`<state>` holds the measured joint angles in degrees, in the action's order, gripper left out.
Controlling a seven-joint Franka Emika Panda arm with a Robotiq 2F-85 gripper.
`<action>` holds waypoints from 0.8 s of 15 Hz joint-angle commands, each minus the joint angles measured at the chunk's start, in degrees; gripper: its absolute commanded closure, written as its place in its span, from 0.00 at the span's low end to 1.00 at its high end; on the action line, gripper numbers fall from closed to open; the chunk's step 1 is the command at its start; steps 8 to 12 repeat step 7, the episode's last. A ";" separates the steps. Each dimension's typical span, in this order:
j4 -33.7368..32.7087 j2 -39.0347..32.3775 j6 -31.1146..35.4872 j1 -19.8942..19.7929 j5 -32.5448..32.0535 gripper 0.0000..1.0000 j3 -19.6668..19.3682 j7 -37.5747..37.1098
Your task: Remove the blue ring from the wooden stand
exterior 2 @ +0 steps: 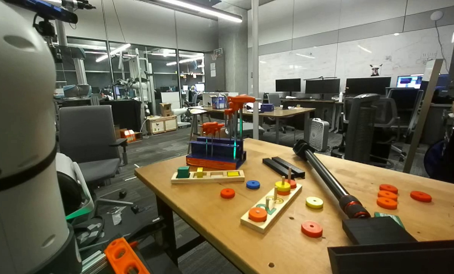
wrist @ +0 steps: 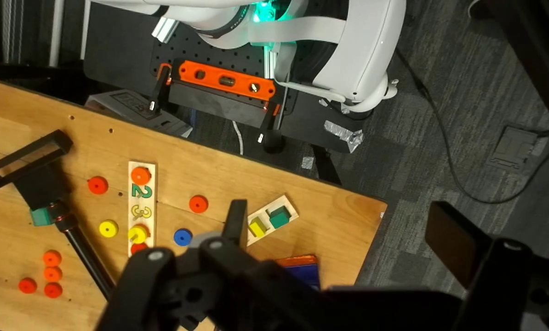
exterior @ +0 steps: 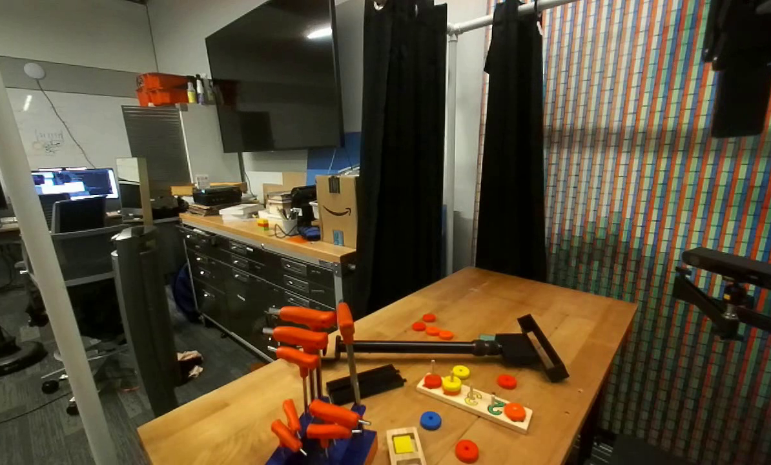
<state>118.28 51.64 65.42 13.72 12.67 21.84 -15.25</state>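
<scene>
The blue ring (exterior: 431, 420) lies flat on the table beside the wooden stand (exterior: 482, 405), apart from it. The ring also shows in an exterior view (exterior 2: 253, 184) and in the wrist view (wrist: 182, 237). The stand, also in an exterior view (exterior 2: 269, 216) and the wrist view (wrist: 148, 201), is a pale board with short pegs. It bears an orange ring at one end, and a yellow ring over an orange one and a red ring towards the other end. My gripper (wrist: 343, 232) is open with nothing between its fingers, high above the table's corner, away from the ring and stand.
A small block tray (exterior 2: 208, 179) and a blue rack of orange-handled tools (exterior 2: 216, 152) stand near the blue ring. A black pole (exterior: 411, 347) with a frame lies beyond the stand. Black bars (exterior: 367, 383) and loose red (exterior: 467, 451), yellow (exterior: 461, 372) and orange rings lie around.
</scene>
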 commanded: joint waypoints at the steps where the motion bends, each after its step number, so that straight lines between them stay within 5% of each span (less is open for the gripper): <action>1: -0.20 0.75 -0.40 -1.92 0.61 0.00 0.77 1.01; 12: -0.20 0.92 -0.41 -2.24 0.60 0.00 0.82 0.82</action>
